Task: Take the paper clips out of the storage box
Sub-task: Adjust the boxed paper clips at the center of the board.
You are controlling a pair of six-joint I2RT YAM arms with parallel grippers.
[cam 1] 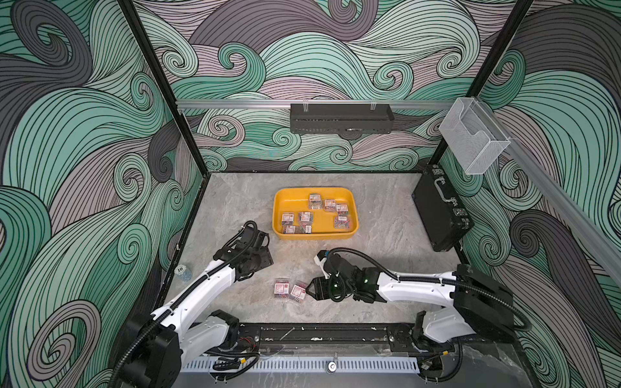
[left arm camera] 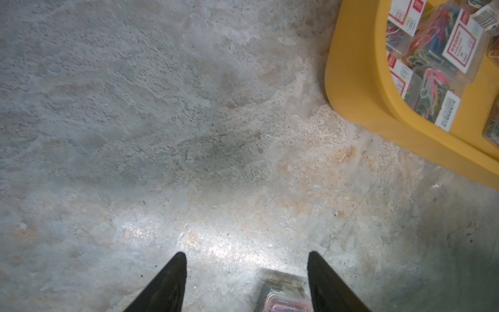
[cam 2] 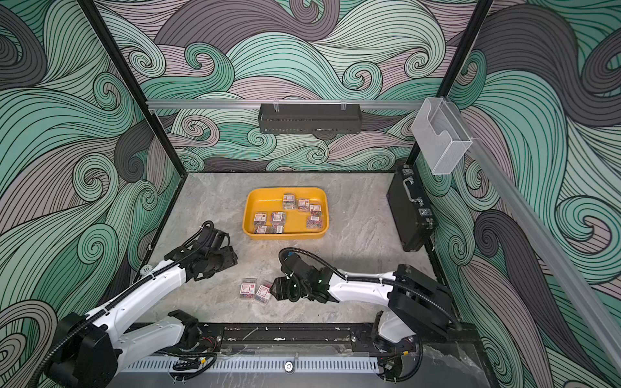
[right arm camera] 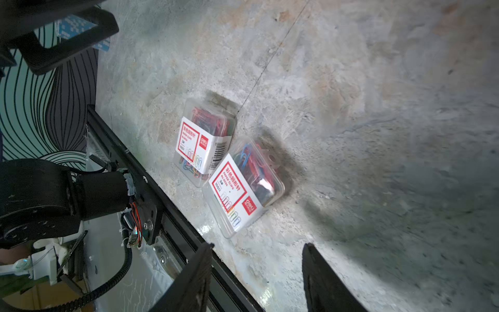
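Closest to the right wrist camera, the two black fingers of the right end effector (right arm camera: pixel 258 245) are seen spread apart with nothing between them, low over the grey stone-patterned surface (right arm camera: pixel 378 135). Just ahead of the tips, two small clear plastic boxes of multicoloured paper clips (right arm camera: pixel 240 186) with white-and-red labels are laid flat on the surface, corners meeting, near the black front rail (cam 1: pixel 336 332).

The left end effector (left arm camera: pixel 247 256) is likewise opened wide and nothing is gripped. One clear box of clips (left arm camera: pixel 283 297) is glimpsed at the picture's edge beside one finger, and whether it is touched cannot be told.

Eight further boxes (cam 1: pixel 305 217) are counted in both top views inside the shallow rectangular yellow plastic tray (cam 1: pixel 275 215), which is set at the middle of the surface: four toward its left front, four toward its right. A black briefcase with metal latches (cam 1: pixel 440 211) is stood against the right wall.
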